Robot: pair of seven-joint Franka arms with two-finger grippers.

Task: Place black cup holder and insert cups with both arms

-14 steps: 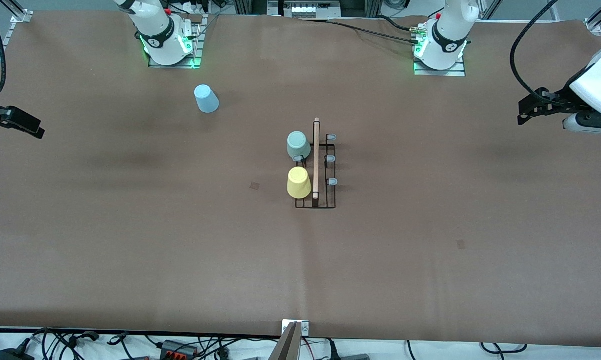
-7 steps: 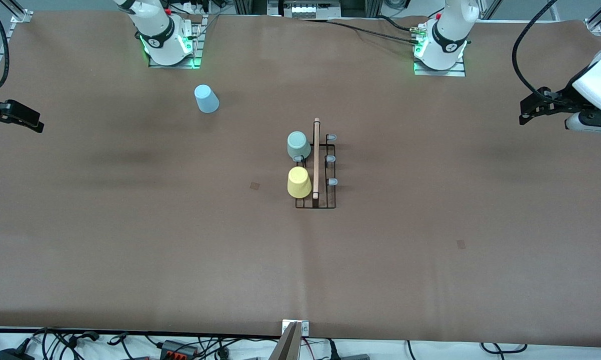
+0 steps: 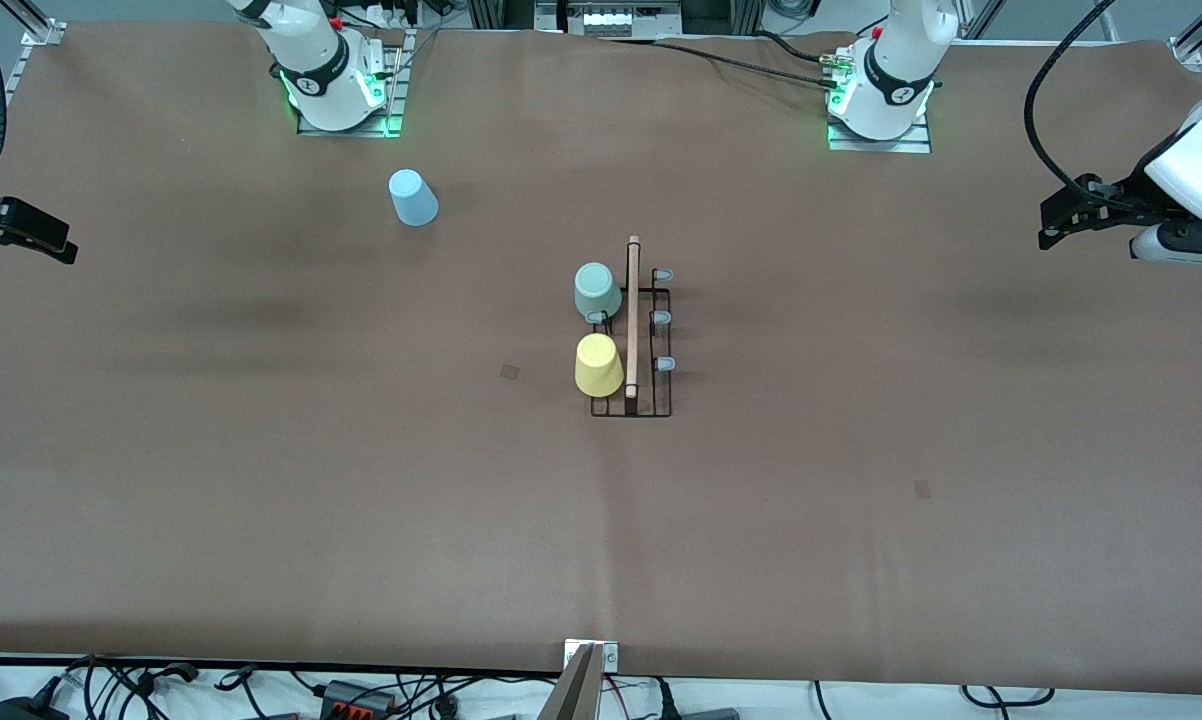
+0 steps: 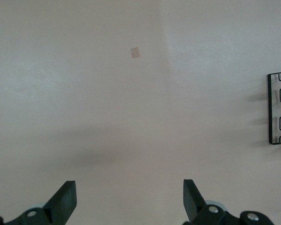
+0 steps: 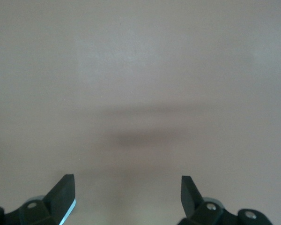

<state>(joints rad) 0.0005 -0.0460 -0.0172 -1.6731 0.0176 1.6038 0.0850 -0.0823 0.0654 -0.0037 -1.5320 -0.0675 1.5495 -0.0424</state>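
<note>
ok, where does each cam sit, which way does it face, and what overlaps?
Front: high across the table, facing both bases; shows both arms, the left gripper, the right gripper, the rack, three cups.
Left wrist: looks down past open fingers at bare table, rack edge.
Right wrist: looks down past open fingers, bare table only.
Shared: rack, front and left wrist.

the black cup holder (image 3: pixel 632 340) stands mid-table. two cups sit upside down on its prongs toward the right arm's end, the yellow cup (image 3: pixel 598 365) nearer the front camera than the grey-green cup (image 3: pixel 596 290). the blue cup (image 3: pixel 413 198) stands apart, near the right arm's base.
</note>
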